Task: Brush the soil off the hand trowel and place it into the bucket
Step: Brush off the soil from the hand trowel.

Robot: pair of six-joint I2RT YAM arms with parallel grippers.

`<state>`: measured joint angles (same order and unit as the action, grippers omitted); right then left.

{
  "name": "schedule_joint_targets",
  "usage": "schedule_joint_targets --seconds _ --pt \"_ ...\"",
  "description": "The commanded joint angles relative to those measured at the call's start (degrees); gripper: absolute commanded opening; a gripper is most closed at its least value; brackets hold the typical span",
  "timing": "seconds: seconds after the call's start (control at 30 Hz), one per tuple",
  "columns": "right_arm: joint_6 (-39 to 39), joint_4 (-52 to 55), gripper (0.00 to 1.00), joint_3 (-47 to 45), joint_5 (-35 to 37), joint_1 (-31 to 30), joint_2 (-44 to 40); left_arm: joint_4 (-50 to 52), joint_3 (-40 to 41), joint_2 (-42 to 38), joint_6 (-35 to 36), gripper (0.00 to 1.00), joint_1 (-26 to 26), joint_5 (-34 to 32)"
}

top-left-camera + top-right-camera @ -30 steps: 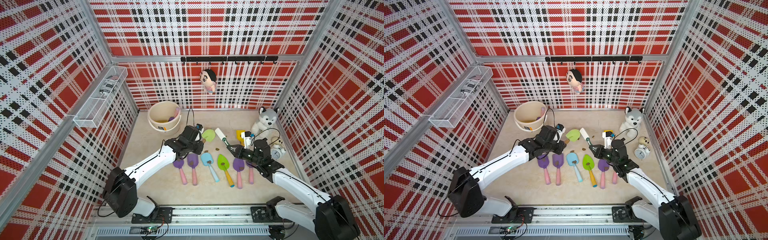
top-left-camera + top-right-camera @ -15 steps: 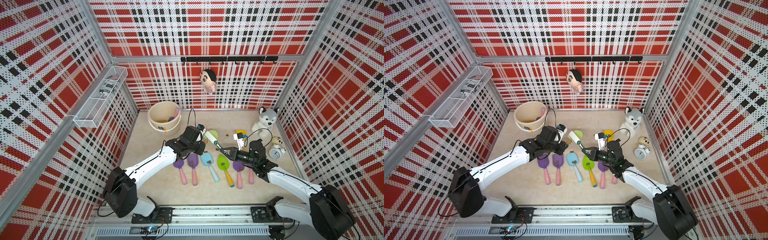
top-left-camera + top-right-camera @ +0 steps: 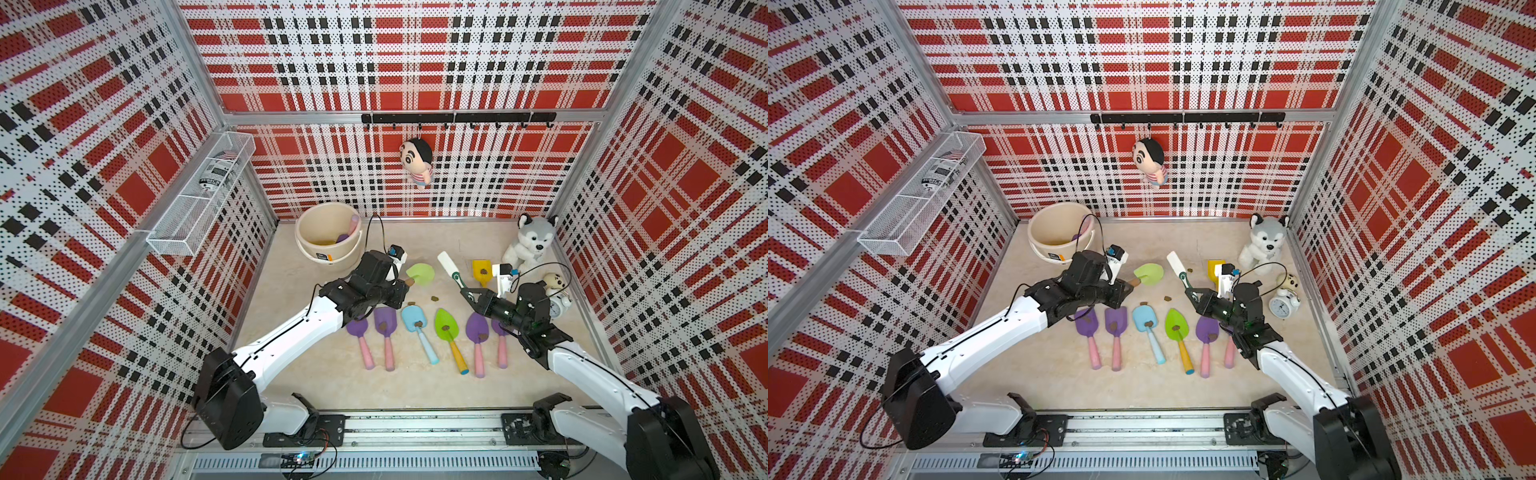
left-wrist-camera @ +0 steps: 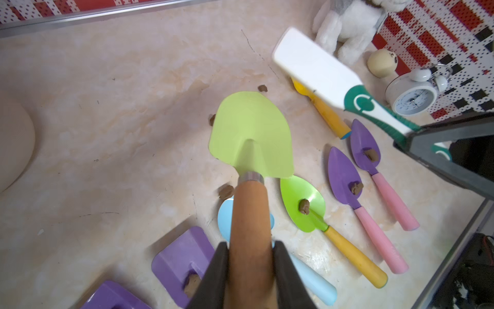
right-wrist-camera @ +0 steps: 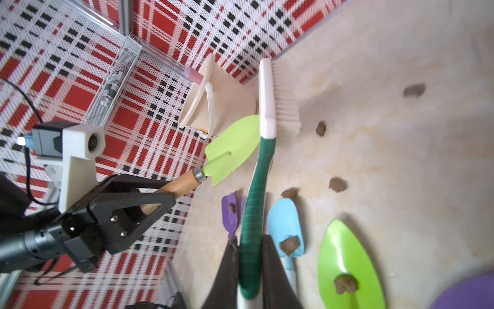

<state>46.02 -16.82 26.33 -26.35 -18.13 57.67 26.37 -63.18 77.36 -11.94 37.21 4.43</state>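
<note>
White links [image 3: 291, 336] join black joints [image 3: 226, 399] and cables [image 5: 28, 174]; the black left end effector [image 5: 168, 191] shows screws.

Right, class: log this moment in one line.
left gripper: shut on light-green trowel | right gripper: shut on brush | blade: looks clean | bucket: purple trowel inside

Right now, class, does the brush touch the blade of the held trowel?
Apart. The left wrist view shows bare floor between the brush and the blade of the trowel.

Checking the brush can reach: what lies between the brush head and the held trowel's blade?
Nothing; in both top views only a bare strip of floor shows between brush head and blade.
</note>
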Motion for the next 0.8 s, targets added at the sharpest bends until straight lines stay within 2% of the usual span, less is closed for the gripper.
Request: schedule_joint_targets --seconds 0.0,0.13,0.23,0.33,0.5,0.77 --pt "-12.8 5.1 0.00 0.8 9.5 -0.1 -4.8 1.3 -0.9 -3.3 0.5 0.00 -1.4 2.5" --pt "-23.7 9.0 0.00 0.9 23.7 -5.3 -7.0 5.8 -4.2 -5.0 1.0 0.00 -3.1 4.0" --pt "-32.1 8.5 0.00 1.1 32.8 -12.7 -6.5 8.3 -6.8 -5.7 1.0 0.00 -4.5 5.5" --pt "-41.1 6.4 0.00 1.9 39.0 -20.4 -4.0 9.3 -8.8 -5.7 0.4 0.00 -5.8 7.5" --pt "-54.6 6.4 0.00 5.8 45.6 -30.7 1.9 8.5 -10.0 -6.0 -0.6 0.00 -6.6 9.3" --pt "-66.8 8.8 0.00 12.9 53.4 -38.6 9.0 9.4 -10.0 -5.6 -0.2 0.00 -6.7 7.6"
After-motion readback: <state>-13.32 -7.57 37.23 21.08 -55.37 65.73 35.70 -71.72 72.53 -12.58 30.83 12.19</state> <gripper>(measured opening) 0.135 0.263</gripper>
